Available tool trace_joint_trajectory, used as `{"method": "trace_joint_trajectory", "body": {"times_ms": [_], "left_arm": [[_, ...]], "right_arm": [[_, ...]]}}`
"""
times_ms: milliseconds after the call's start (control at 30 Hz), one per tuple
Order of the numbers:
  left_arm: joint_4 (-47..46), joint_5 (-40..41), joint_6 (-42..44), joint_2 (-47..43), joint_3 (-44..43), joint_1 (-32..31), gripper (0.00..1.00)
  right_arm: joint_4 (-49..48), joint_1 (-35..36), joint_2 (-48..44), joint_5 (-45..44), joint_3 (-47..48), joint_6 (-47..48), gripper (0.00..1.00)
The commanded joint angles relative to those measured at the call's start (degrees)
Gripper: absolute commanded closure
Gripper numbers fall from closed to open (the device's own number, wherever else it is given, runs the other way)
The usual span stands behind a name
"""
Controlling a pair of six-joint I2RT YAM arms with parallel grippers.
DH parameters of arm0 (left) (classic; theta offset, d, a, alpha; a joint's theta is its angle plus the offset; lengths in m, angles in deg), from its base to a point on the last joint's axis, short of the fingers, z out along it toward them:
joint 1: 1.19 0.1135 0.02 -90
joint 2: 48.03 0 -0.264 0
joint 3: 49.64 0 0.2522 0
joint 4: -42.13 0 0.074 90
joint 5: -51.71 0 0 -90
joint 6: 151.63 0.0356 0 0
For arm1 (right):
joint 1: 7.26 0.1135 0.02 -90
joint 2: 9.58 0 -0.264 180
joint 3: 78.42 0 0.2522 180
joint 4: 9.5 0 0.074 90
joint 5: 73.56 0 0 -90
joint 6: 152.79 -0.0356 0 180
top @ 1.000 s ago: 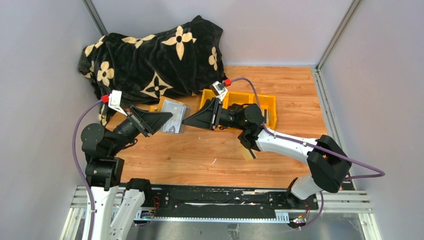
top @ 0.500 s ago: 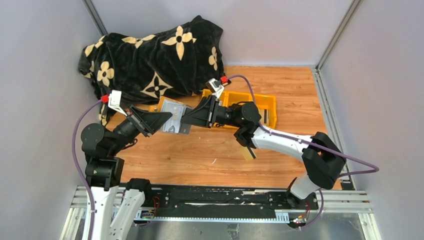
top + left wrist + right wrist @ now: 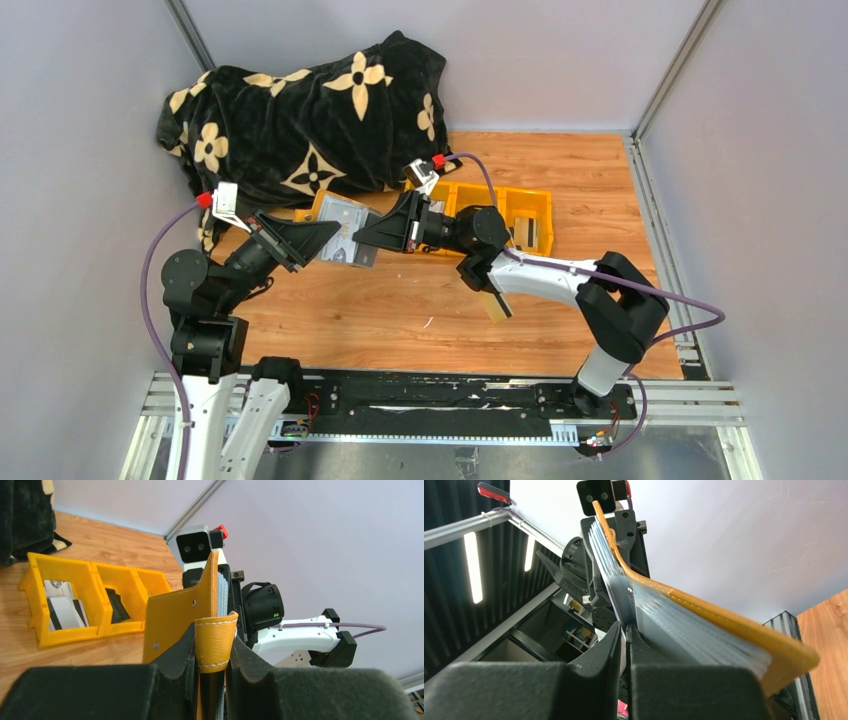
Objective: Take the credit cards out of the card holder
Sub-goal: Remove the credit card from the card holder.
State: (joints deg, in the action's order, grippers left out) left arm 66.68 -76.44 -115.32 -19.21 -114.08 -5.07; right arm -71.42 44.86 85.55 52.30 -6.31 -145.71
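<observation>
**Card holder** (image 3: 345, 215): mustard-yellow outside with white stitching and small silver studs, grey lining, clear blue-tinted pocket leaves.

**Left gripper** (image 3: 212, 652) and **right gripper** (image 3: 626, 630): matt black.

**Left arm** (image 3: 200, 340) and **right arm** (image 3: 545, 280): white links, black joints, purple cables, red plugs.

**Bin tray** (image 3: 530, 194): bright yellow. One compartment holds credit cards (image 3: 62, 611), pale grey-white with black stripes. The next holds a black folded item (image 3: 116, 611).

**Blanket** (image 3: 300, 110): black plush with cream flower and four-point star motifs.

**Table** (image 3: 400, 300): orange-brown wood grain.

**Walls** (image 3: 760, 150): pale lilac-grey.
</observation>
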Motion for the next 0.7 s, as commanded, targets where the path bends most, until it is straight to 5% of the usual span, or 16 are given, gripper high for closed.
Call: {"method": "trace_joint_trajectory", "body": {"times_ms": [0,533,667], "left_arm": [[-0.2,-4.6,-1.3,-0.5,0.9,-0.7,0.86],[-1.9,-6.1,-5.7,-0.1,0.0,-0.7,0.68],[-2.0,-6.2,-5.6,-0.1,-0.1,-0.7,0.71]], "right_arm": [[-4.1,1.2,0.1,-2.7,2.4,-1.0,0.99],[-5.4,1.1,-1.4,-5.3,-4.2,1.9,1.0],[-4.2,1.1,-2.4,-5.4,-4.6,3.1,1.0]]}}
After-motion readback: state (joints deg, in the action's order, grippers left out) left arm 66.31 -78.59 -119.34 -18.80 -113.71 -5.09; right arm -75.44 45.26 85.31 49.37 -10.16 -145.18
